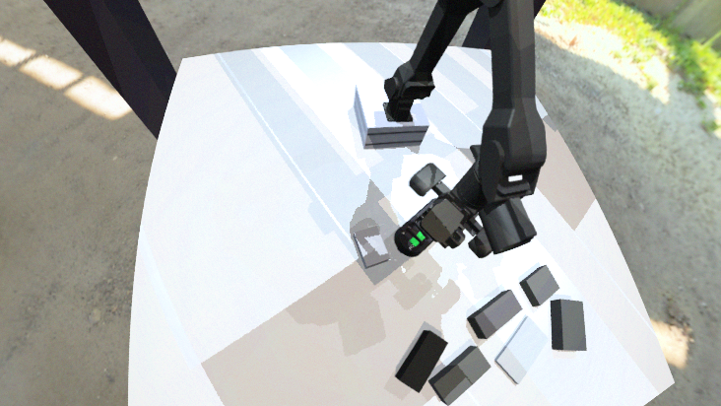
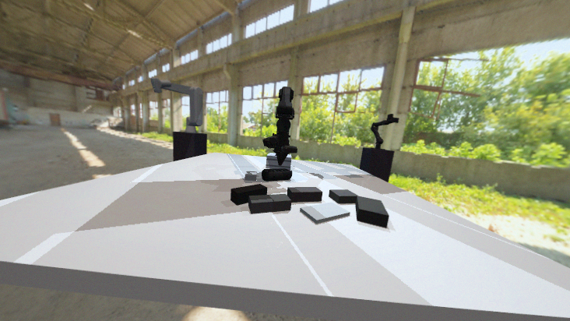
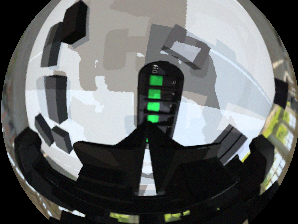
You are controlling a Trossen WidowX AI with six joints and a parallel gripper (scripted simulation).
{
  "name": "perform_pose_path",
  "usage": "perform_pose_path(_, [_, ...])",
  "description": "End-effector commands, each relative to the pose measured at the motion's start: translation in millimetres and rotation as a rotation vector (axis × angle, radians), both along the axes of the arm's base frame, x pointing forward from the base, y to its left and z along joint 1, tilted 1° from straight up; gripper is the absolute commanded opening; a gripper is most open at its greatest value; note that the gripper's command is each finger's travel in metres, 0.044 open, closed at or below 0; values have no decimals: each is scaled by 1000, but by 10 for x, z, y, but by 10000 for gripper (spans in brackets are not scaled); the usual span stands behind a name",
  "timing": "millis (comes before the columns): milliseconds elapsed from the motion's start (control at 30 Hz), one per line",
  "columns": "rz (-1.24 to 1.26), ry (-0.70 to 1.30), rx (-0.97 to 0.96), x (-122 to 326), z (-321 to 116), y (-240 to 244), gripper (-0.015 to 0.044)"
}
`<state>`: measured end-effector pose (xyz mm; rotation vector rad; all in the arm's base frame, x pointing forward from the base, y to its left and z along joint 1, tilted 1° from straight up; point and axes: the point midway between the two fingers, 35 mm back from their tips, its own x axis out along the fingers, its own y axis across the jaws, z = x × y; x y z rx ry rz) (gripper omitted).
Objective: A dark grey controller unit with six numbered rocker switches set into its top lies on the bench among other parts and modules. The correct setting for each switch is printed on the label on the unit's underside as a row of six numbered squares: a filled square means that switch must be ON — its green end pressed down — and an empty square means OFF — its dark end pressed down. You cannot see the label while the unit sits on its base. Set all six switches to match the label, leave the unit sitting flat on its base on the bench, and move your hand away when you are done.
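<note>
The dark grey controller unit [image 1: 409,240] [image 2: 276,174] [image 3: 158,99] sits on its base near the middle of the white bench [image 1: 227,201]. In the wrist view its top faces the camera and several switches show bright green squares in a row. The switches nearest me are hidden under the fingers. My gripper [image 3: 147,124] [image 1: 428,231] is shut and holds nothing. Its closed fingertips point down at the near end of the unit's switch row. I cannot tell whether they touch a switch.
A small light grey module [image 1: 372,246] [image 3: 185,50] lies just left of the unit. Several dark blocks [image 1: 421,360] [image 1: 494,313] [image 1: 567,324] and a pale flat plate [image 1: 522,349] lie at the front right. The arm's white base block [image 1: 393,132] stands at the back.
</note>
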<state>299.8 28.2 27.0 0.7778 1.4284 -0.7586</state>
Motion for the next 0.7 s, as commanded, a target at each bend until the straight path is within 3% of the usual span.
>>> perform_pose_path(0, [-3, -5, 4, 212, -144, 138, 0])
perform_pose_path(667, [0, -1, 1, 206, -156, 138, 0])
